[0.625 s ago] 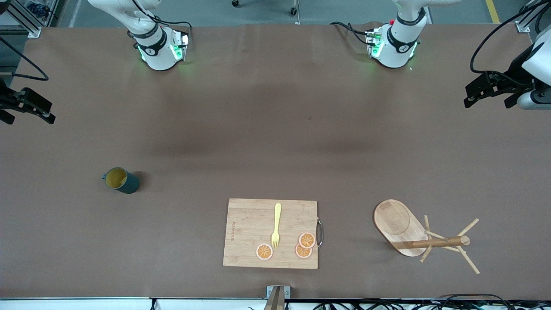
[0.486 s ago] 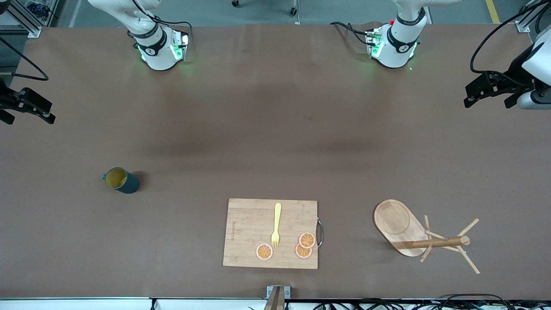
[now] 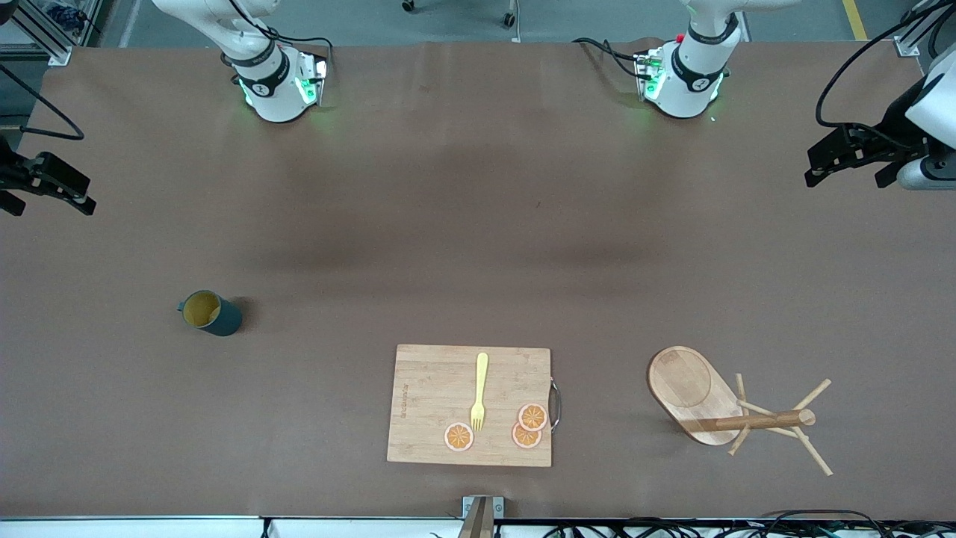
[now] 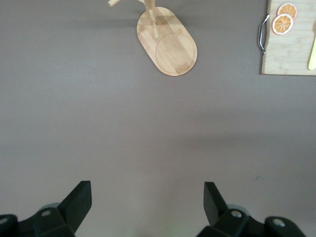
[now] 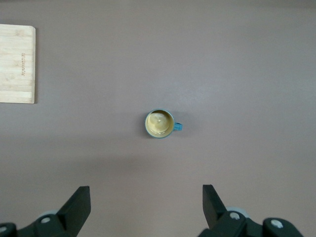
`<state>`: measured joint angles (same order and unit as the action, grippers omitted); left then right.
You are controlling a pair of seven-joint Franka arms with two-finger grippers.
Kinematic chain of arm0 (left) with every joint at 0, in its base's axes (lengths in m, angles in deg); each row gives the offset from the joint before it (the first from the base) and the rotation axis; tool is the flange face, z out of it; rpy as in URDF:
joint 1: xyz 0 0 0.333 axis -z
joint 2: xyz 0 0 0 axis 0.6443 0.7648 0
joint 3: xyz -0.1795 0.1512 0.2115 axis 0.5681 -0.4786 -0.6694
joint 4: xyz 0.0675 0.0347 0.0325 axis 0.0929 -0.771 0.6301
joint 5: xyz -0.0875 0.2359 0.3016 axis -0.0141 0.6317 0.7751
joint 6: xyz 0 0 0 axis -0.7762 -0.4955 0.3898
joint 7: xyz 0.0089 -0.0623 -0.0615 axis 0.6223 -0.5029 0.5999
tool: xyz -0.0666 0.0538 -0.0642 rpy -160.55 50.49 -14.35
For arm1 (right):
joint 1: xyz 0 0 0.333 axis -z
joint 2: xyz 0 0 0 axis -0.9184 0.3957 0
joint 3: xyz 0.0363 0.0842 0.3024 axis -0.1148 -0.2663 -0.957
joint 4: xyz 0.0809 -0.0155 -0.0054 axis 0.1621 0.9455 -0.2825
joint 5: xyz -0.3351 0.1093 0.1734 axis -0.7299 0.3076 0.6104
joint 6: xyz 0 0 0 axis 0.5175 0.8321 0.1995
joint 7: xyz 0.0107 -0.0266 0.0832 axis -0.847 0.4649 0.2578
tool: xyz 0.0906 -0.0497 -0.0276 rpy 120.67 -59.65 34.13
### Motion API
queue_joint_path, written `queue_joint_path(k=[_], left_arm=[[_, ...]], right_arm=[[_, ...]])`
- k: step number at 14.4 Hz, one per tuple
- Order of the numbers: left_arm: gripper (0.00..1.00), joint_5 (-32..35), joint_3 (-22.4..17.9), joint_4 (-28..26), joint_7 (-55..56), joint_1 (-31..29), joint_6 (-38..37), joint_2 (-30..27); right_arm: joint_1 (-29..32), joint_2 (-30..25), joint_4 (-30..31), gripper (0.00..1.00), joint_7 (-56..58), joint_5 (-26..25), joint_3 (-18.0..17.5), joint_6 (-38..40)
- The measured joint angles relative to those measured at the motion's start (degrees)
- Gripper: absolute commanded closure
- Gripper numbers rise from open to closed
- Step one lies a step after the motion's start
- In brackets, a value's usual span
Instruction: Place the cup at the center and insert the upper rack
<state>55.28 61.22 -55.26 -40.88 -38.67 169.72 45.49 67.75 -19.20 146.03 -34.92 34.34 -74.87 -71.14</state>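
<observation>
The dark teal cup [image 3: 211,312] with a yellow inside stands upright on the table toward the right arm's end. It also shows in the right wrist view [image 5: 160,123], far below my open, empty right gripper [image 5: 145,200]. The upper rack [image 3: 694,392], a light wooden mug tree with an oval base, sits toward the left arm's end. Its post and pegs [image 3: 777,420] join the base end nearer the front camera. Its base shows in the left wrist view [image 4: 168,42], well away from my open, empty left gripper [image 4: 147,197]. Both grippers hang high over bare table and show at the sides of the front view.
A wooden cutting board [image 3: 469,405] lies near the front edge between cup and rack. It carries a yellow fork [image 3: 479,392] and three orange slices [image 3: 532,417]. My black grippers stick in at both table ends [image 3: 45,183] [image 3: 851,149].
</observation>
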Motion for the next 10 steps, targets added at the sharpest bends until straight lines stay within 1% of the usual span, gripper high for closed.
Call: queue_joint_path(k=[6,10], left_arm=[[0.0,0.0,0.0,0.0,0.0,0.0,0.0,0.0],[0.0,0.0,0.01,0.0,0.0,0.02,0.0,0.0]], right_arm=[[0.01,0.41,0.22,0.0,-0.01,0.0,0.52,0.28],[0.01,3.52,0.46,0.0,0.01,-0.05,0.53,0.11]])
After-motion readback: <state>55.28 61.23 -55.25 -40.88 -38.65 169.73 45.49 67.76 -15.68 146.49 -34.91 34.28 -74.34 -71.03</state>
